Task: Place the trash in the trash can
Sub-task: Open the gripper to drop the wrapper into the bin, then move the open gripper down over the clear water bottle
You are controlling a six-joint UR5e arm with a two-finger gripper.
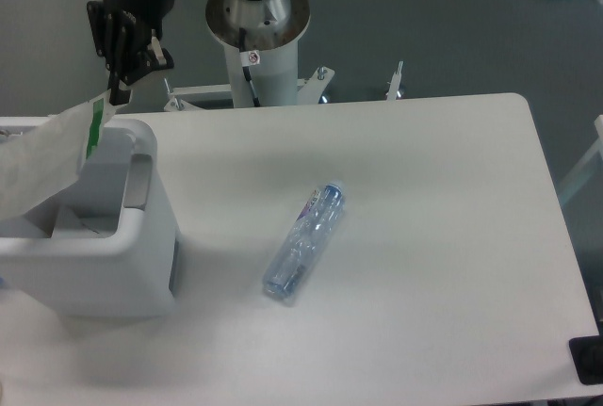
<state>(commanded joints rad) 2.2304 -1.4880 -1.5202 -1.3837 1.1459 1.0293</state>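
Jaws are pinched shut on the top edge of the white packet, which hangs tilted over the open top of the trash can. You will find the can at the left edge of the surface. The crushed bottle lies on its side to the right of the can, well apart from it.

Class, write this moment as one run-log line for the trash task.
hand: holding packet by one end over bin | bottle: lying on table, not yet binned
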